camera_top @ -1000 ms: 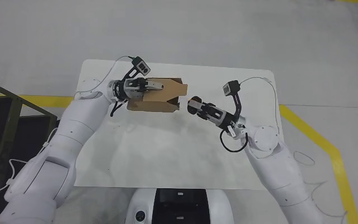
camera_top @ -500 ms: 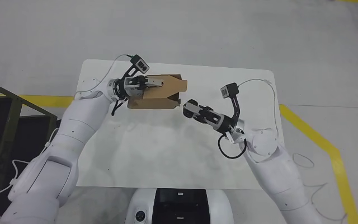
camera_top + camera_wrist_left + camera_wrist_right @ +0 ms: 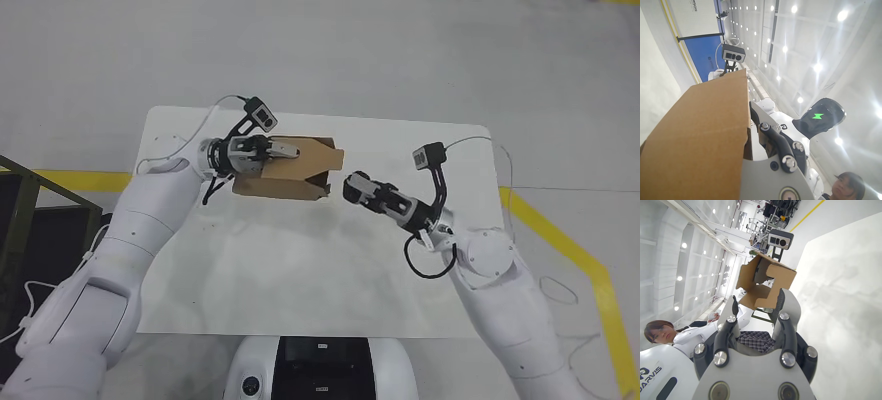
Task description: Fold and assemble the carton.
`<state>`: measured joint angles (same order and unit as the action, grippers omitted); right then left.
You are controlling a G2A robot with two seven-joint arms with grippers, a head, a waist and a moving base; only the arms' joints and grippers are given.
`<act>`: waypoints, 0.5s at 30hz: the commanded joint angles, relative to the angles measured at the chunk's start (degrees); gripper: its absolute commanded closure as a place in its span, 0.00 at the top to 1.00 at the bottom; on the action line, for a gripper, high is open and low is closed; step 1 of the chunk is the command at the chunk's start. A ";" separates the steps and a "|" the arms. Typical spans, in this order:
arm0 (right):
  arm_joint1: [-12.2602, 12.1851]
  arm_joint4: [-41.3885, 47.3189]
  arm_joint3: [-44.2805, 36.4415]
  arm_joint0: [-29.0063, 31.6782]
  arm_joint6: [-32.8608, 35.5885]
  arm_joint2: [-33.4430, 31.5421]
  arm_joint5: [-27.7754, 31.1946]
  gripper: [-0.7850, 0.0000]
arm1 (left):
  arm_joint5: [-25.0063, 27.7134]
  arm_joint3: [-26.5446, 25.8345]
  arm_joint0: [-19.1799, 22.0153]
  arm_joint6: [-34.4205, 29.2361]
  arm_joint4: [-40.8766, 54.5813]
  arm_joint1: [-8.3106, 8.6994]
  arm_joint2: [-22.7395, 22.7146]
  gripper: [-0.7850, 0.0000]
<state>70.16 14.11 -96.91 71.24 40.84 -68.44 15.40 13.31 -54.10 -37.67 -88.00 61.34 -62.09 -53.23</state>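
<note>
One carton is held well above the far part of the tabletop, its end flaps not yet tucked. I judge it light, thin cardboard that creases easily (best held by a wall, near a fold). My left gripper has its jaws clamped on the upper wall. My right gripper, jaws apart, waits just beside the open end.

carton: plain brown cardboard, unpatterned
table: white, faint grey smudges
fingers: pale grey plates, black pads
floor stripe: yellow
</note>
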 commanded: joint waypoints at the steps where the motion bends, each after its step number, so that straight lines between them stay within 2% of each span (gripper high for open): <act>1: 0.00 0.33 1.37 -0.36 0.35 0.21 -1.21 0.58 | -0.46 -0.44 0.01 0.00 1.31 0.07 0.37 0.00; 3: 0.09 0.88 2.73 -0.90 0.33 0.62 -1.66 0.65 | -0.64 -0.73 0.14 0.00 1.76 0.19 0.81 0.00; 5: 0.26 1.55 3.98 -1.66 0.51 1.44 -2.01 0.67 | -1.12 -1.28 0.11 0.00 2.79 0.28 1.35 0.00; 9: 0.71 3.43 5.85 -3.19 0.69 3.25 -2.13 0.58 | -1.38 -2.11 0.12 0.00 4.38 0.44 2.56 0.00; 15: 1.15 4.12 7.19 -5.03 1.55 5.30 -2.48 0.57 | -1.35 -2.41 0.44 0.00 5.94 0.58 4.33 0.00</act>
<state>71.25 18.21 -89.91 66.53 42.20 -63.46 12.88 11.91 -56.57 -37.34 -88.00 67.07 -61.53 -49.23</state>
